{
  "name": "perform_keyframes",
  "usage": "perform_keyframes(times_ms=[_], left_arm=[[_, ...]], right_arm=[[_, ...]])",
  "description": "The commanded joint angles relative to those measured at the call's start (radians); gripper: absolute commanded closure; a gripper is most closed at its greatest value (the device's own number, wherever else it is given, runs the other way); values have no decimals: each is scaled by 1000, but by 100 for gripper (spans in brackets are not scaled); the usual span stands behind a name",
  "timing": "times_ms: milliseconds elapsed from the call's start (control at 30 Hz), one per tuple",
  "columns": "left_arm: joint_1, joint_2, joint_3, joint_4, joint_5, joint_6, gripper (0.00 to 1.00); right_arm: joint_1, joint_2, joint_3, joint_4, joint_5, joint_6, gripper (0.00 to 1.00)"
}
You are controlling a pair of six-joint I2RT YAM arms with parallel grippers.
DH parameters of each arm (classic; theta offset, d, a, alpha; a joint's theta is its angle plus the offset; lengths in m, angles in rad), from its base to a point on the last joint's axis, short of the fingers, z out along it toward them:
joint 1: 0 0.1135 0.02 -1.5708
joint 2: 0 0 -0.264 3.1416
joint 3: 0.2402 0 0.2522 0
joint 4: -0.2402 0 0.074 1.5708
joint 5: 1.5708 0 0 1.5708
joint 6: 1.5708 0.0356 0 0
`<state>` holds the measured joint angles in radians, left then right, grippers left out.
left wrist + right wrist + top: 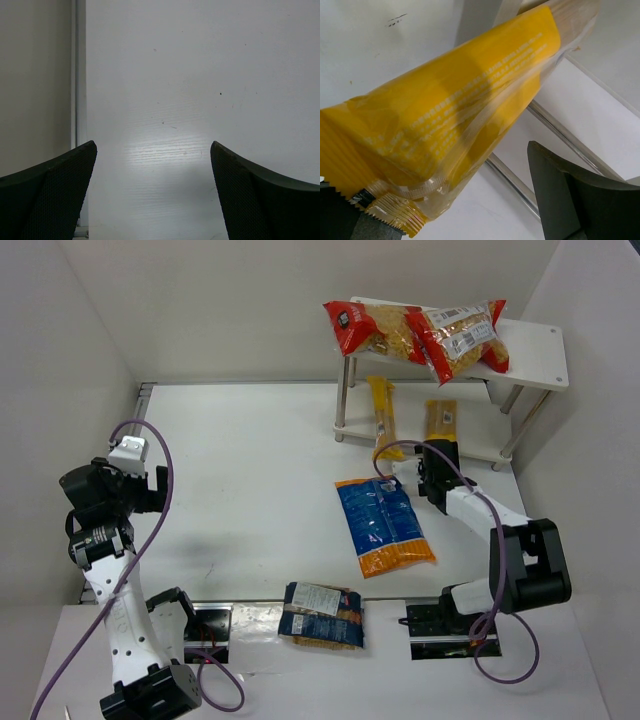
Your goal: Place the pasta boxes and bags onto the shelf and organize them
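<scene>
— Right gripper [440,450]: holding anything?
— No. Its jaws stand apart around the near end of a yellow spaghetti pack [441,422] on the shelf's [535,352] lower board.
— Left gripper [152,147]?
— Spread wide above the table [250,470].
— The rest?
— Second spaghetti pack [383,415] alongside; two red-ended clear bags [375,328] on top; blue-and-orange bag [385,525] and small dark-blue bag [322,613] on the table.

We see two arms in white shells with black joint housings, left arm [120,615] and right arm [475,505], each trailed by a looping purple cable [167,485] (a small white camera block [128,453] tops the left wrist); the left gripper [152,150] has matte black, finely meshed fingers [50,195]
</scene>
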<state>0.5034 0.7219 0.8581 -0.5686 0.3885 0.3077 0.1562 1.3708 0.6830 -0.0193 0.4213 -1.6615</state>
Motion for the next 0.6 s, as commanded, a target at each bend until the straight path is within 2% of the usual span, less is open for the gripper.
perform_keyframes(times_ms=[0, 567], left_arm=[[7, -6, -1, 16, 16, -15, 0], [26, 4, -1, 16, 16, -15, 0]], right_arm=[[-7, 43, 73, 99, 54, 20, 12], [-7, 204, 179, 214, 108, 103, 12]])
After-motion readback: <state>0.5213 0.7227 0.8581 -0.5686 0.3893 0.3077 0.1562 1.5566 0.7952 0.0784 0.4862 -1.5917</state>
